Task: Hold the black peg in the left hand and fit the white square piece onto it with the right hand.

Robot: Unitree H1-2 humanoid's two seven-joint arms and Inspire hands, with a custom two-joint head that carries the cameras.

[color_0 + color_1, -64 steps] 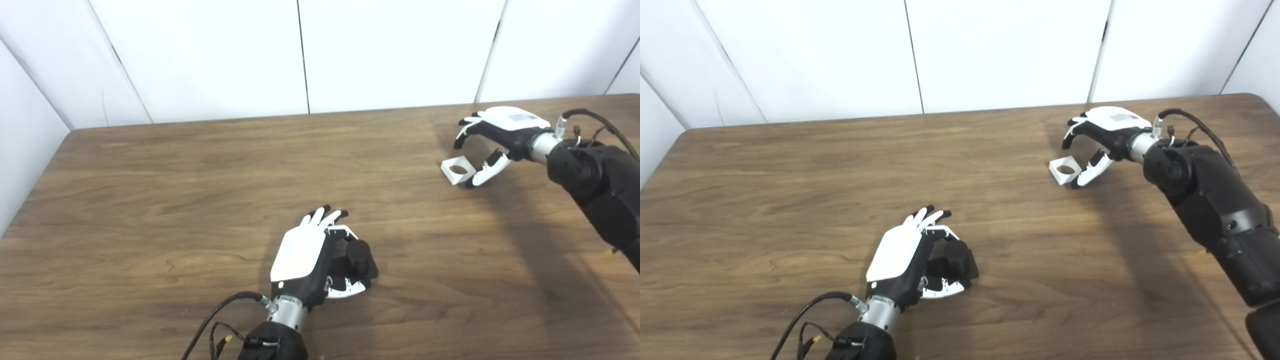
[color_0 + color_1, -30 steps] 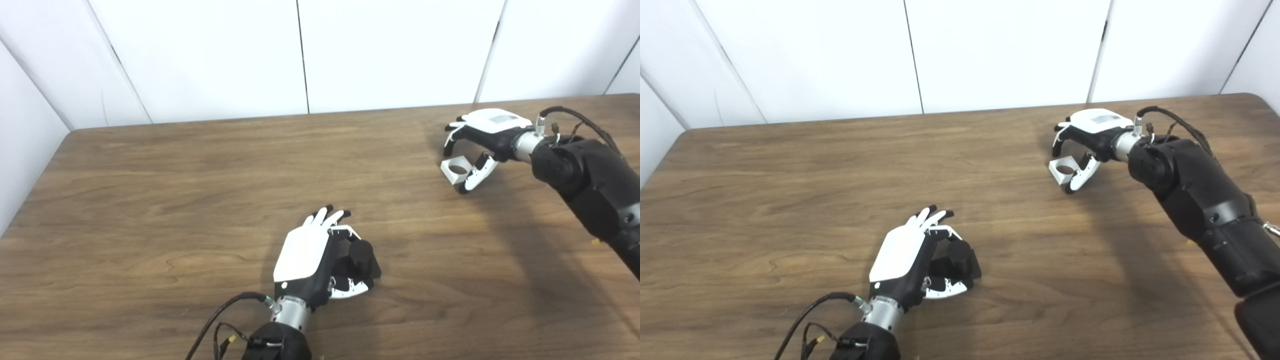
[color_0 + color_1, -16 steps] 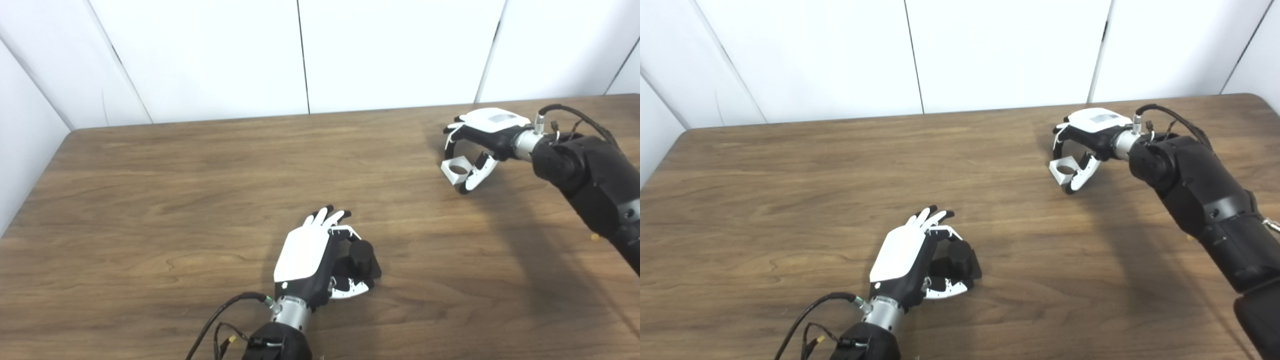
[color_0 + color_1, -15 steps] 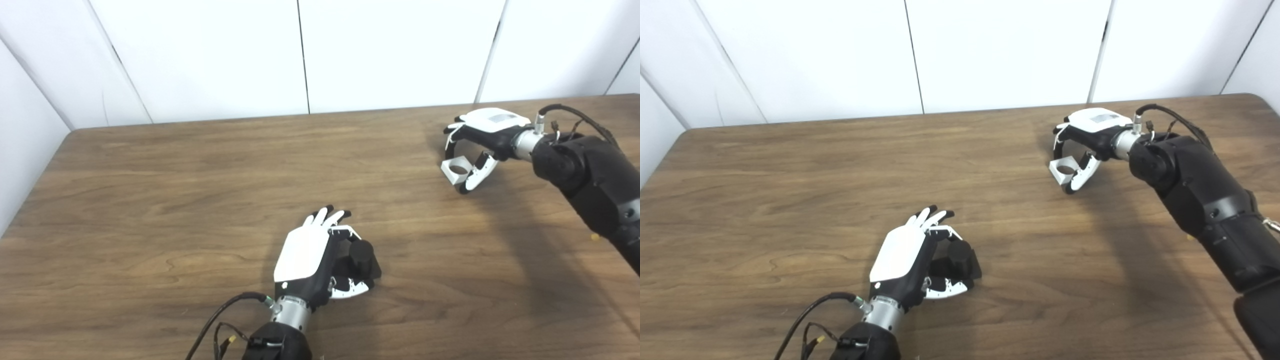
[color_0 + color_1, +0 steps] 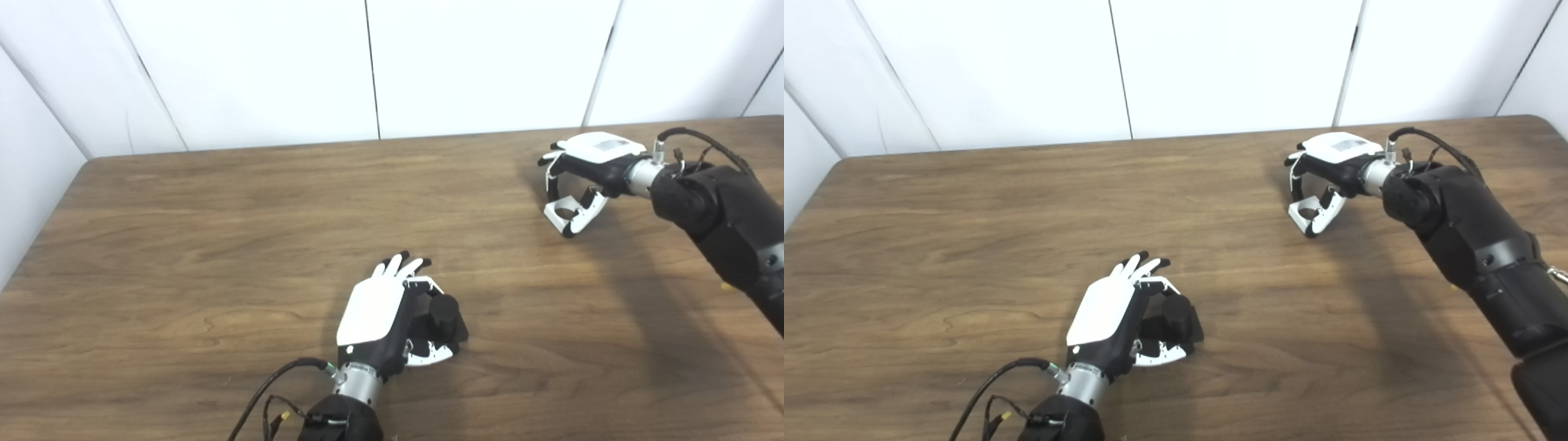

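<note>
The black peg (image 5: 442,312) stands on its dark square base on the wooden table (image 5: 184,245), near the front centre. My left hand (image 5: 373,315) lies against the peg's left side. Its index finger curls round the far side and its thumb closes on the near side, so the peg is held, while the other fingers are stretched forward. At the far right the white square piece (image 5: 563,212), with its round hole, rests low at the table. My right hand (image 5: 588,174) arches over it. Its fingers (image 5: 549,184) press the far edge and the thumb (image 5: 582,215) the near edge, pinching the piece.
White wall panels (image 5: 367,67) rise just behind the table's far edge. The right forearm (image 5: 723,214) and its cable stretch along the table's right side. A cable loops from the left wrist (image 5: 269,386) at the front edge.
My right hand's fingers have curled down and closed on the white piece, which has shifted slightly toward the thumb and tilted. The left hand and the peg have stayed in place.
</note>
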